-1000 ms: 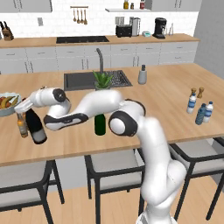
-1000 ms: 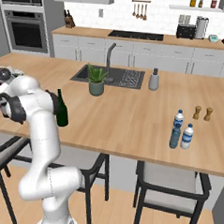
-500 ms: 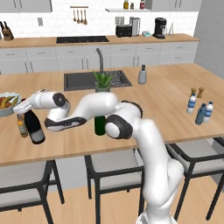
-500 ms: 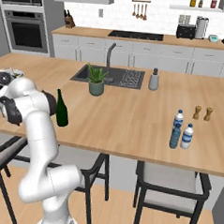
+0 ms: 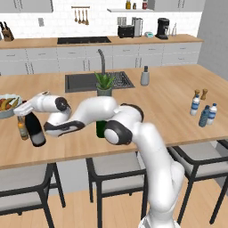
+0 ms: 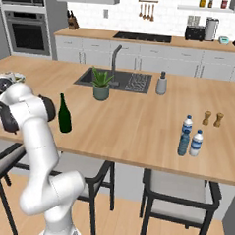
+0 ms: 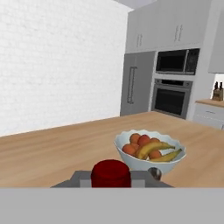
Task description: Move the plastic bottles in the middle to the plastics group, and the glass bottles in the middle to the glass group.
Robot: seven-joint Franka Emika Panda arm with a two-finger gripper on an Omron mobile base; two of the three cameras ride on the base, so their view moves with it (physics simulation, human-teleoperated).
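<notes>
At the far left end of the wooden island surface (image 5: 169, 102), the claw (image 5: 22, 109) is clenched on the red foil top of the black wine bottle (image 5: 35, 130), which stands upright on the wood just beside a small amber beer bottle (image 5: 22, 128). From the hand view the red cap (image 7: 110, 173) sits between the two finger tips, with a white fruit bowl (image 7: 151, 151) of bananas and oranges close behind it. The same bowl (image 5: 7, 106) lies near the bottles in the left base view. The slim dark green wine bottle (image 6: 64, 115) stands alone toward the middle of the surface, in front of a potted plant (image 6: 101, 84) by the sink (image 6: 119, 80). Well apart at the right end, the blue-tinted water bottle (image 6: 184, 143) stands just beside two clear blue-capped water bottles (image 6: 196, 143), near two tiny brown shakers (image 6: 212, 119).
</notes>
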